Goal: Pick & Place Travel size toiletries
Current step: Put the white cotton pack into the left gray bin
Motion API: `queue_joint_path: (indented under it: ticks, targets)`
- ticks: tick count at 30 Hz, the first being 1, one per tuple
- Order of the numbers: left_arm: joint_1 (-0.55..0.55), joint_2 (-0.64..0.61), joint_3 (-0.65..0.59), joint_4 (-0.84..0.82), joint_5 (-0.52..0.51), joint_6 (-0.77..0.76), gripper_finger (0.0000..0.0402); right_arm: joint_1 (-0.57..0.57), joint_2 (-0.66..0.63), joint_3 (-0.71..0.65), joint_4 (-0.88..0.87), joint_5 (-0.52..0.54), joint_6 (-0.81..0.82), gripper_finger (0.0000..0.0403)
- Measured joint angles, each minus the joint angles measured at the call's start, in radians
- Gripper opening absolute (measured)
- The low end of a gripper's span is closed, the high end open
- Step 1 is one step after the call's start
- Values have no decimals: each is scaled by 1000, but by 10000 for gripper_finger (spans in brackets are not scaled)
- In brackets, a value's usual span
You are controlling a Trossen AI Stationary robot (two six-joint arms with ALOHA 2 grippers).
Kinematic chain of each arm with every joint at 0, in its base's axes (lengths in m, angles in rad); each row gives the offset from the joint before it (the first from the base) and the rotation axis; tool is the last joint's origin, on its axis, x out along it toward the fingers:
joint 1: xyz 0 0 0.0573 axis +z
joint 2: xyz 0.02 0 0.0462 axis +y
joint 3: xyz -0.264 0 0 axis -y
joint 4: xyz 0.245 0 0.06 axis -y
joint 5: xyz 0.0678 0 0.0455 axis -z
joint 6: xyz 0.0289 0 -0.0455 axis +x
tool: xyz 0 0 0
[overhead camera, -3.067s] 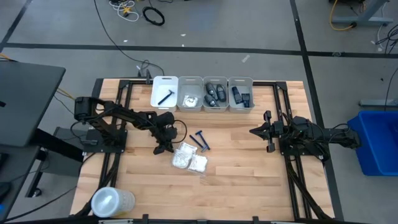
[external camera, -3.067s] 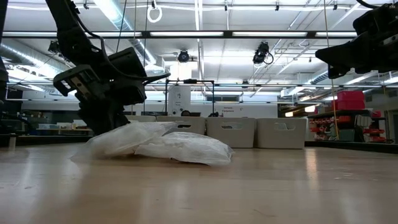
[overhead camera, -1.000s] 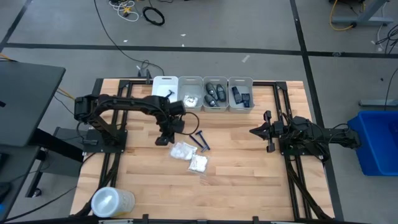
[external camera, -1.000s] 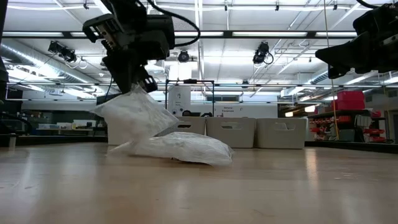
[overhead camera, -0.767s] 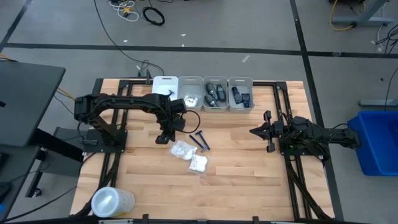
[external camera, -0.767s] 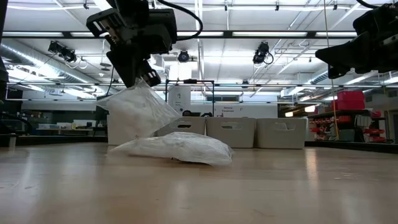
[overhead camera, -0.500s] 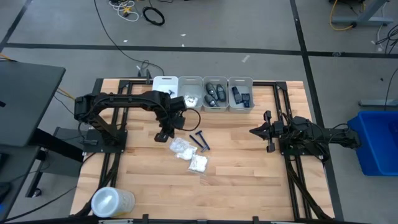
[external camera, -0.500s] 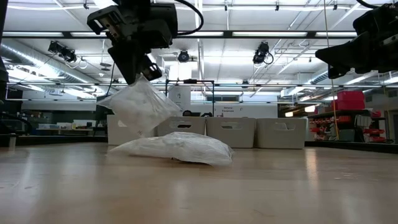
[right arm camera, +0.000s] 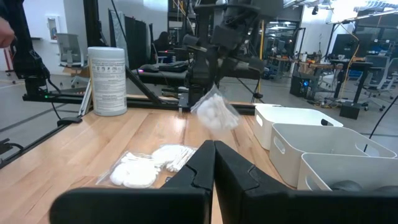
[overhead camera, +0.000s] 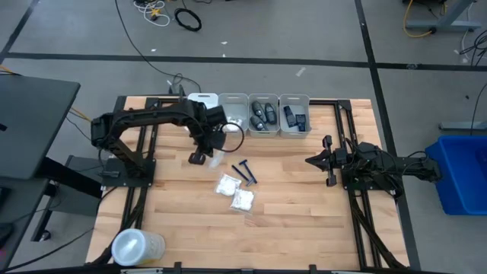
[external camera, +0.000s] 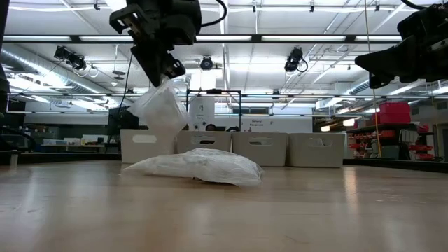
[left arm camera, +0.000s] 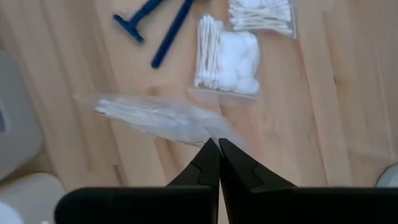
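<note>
Wooden table (overhead camera: 289,221): four white bins (overhead camera: 264,114) in a row along the far edge, apparently one per item type, so this looks like sorting. Left gripper (overhead camera: 198,157) hangs just in front of the bins, jaws clamped on the corner of a clear packet (external camera: 162,106) of cotton items, lifted clear of the table; probably bound for the second bin, which holds something white. Right gripper (overhead camera: 329,161) is parked at the right side, jaws together, empty. On the table near centre: two more cotton packets (overhead camera: 235,192), two blue razors (overhead camera: 245,170) just beside them.
</note>
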Motion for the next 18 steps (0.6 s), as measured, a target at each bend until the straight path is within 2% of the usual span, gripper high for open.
queue_joint_path:
  ticks: [18]
  targets:
    - [69,0,107,-23,-99,53,3,0,0,0,0,0,0,14]
